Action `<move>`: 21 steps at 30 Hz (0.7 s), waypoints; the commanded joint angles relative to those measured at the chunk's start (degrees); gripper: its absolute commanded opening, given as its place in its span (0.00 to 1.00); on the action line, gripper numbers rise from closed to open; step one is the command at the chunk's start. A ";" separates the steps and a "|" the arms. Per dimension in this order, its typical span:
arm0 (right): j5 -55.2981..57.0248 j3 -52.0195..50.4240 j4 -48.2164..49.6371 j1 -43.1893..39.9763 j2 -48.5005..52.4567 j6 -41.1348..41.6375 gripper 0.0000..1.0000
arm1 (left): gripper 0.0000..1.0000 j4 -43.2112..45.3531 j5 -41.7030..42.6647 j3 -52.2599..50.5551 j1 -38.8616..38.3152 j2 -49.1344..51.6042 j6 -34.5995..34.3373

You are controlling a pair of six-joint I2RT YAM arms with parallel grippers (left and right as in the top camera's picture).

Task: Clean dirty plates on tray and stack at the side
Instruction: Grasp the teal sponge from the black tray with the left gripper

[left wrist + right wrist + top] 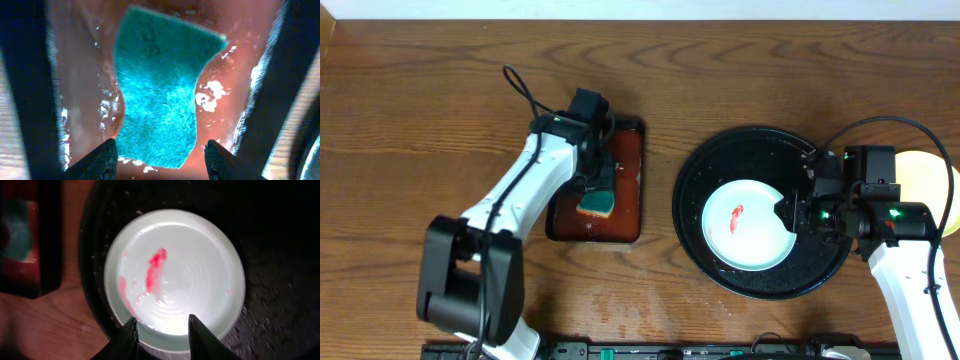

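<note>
Left end effector [161, 150] stands open around the teal sponge [160, 85]; right end effector [161, 332], partly closed, has the smeared plate [185, 275] just ahead.

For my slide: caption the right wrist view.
Red-smeared pale mint-white round plate lying in the glossy black round tray.

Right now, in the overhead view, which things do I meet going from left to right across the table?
reddish-brown tray holding the sponge → black tray holding the smeared plate → yellow plate

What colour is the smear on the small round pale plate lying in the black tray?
The smear is red; the right wrist view shows it best.
</note>
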 commanded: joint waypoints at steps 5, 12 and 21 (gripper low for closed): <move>8.07 -1.38 -0.59 -0.07 2.60 9.09 0.31 | 0.58 6.43 -3.63 -1.62 -0.02 4.31 0.90; 5.86 -1.38 -0.31 -0.22 5.22 8.39 0.31 | 0.09 10.67 -3.45 -2.12 0.00 9.99 1.11; 5.73 -1.38 0.04 -0.22 5.22 7.96 0.29 | 0.37 5.97 -3.45 3.19 0.04 5.70 3.91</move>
